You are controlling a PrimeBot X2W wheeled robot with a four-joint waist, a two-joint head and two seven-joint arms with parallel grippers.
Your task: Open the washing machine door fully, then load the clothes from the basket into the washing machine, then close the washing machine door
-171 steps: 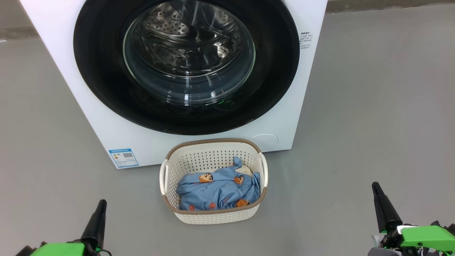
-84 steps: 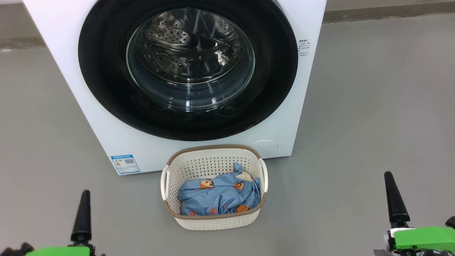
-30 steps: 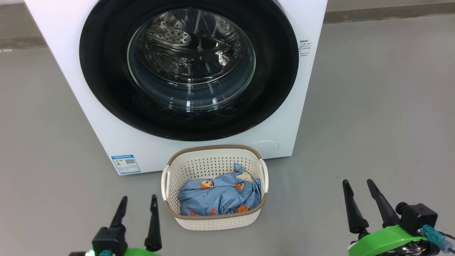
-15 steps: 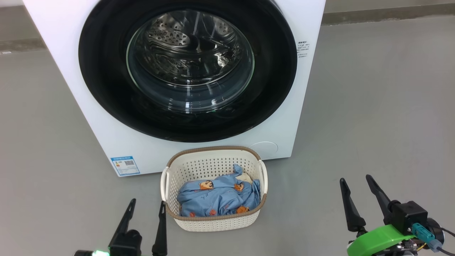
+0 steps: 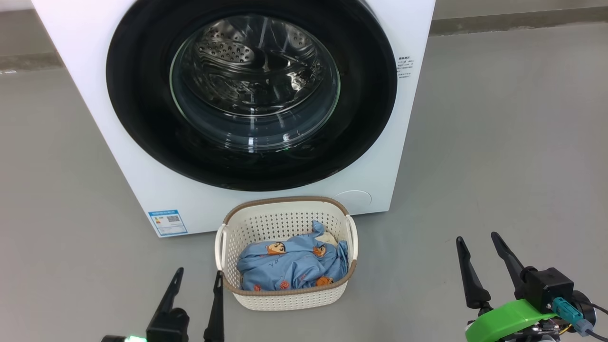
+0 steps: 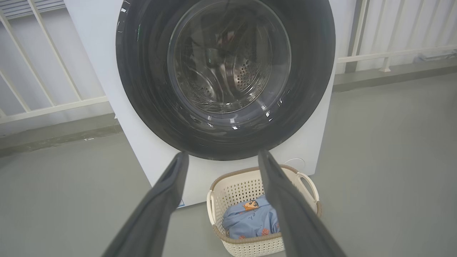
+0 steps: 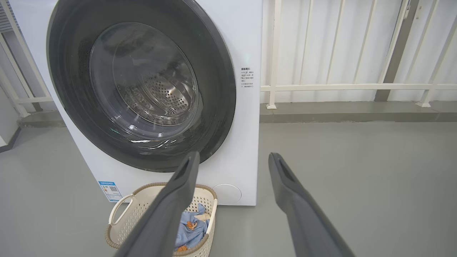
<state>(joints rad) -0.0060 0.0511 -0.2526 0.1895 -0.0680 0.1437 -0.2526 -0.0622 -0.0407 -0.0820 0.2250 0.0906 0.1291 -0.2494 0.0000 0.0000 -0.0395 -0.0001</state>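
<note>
The left gripper (image 5: 199, 271) rises at the lower left of the head view, its two dark fingers (image 5: 168, 297) parted, pointing up and holding nothing. The right gripper (image 5: 476, 236) stands at the lower right, its fingers spread just as wide and empty, tilted slightly leftward above a green wrist housing (image 5: 503, 320) that carries a black block (image 5: 546, 287)

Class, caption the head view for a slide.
Washing machine door closed, clothes in the basket, left tool and right tool open.

Top of the washing machine (image 5: 375, 171) beyond head view's upper edge; print on blue label sticker (image 5: 167, 222) illegible.
</note>
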